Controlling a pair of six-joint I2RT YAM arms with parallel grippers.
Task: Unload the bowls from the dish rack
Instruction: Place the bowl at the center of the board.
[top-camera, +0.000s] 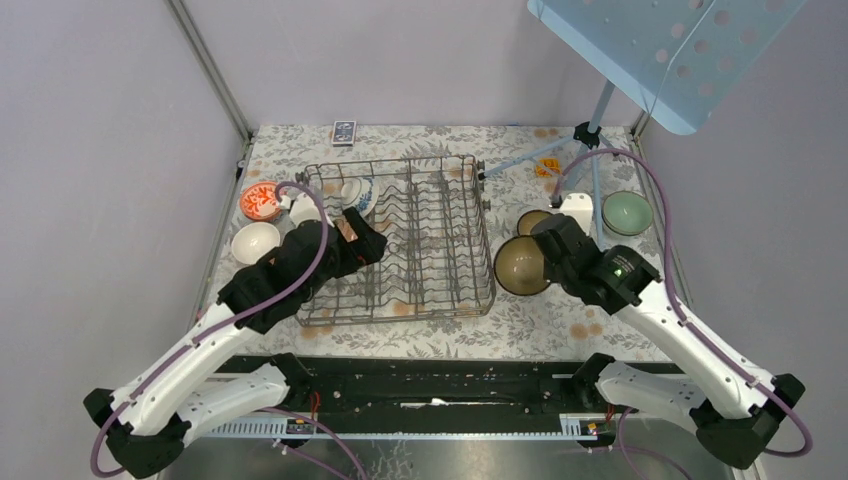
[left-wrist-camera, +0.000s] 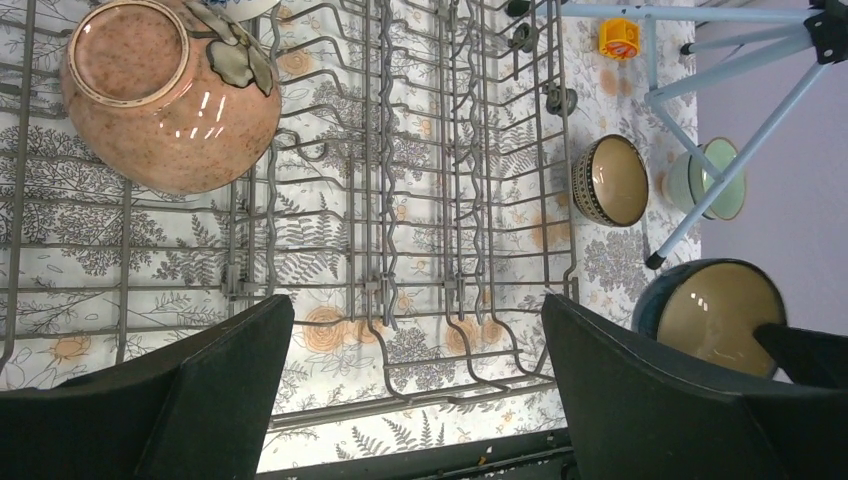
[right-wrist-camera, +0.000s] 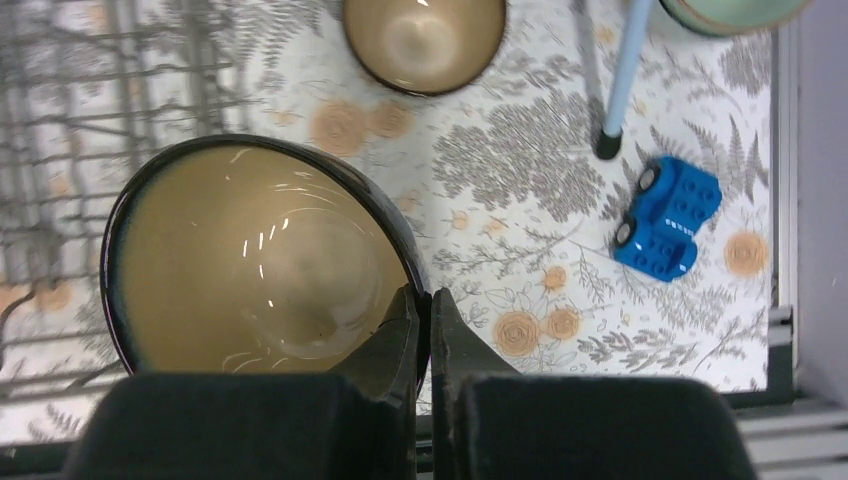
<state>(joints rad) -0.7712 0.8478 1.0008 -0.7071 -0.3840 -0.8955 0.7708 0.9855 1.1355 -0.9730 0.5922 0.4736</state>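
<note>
Left claw (left-wrist-camera: 415, 312): spread wide, nothing held, hung over the dish rack (top-camera: 425, 250).
Pink bowl (left-wrist-camera: 170, 95): lodged in the rack, foot ring turned toward the claw, outside the fingers (left-wrist-camera: 225, 395), off to one side.
Right claw (right-wrist-camera: 421, 310): pinched on the rim of the brown bowl (right-wrist-camera: 250, 260), held in the air beside the rack.
Nearer arm: left, by judgement; a sideways shift is called for.

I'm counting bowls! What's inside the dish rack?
A pink bowl, bottom showing, and a blue-patterned bowl at the back of the dish rack. The left arm covers part of its left side.
</note>
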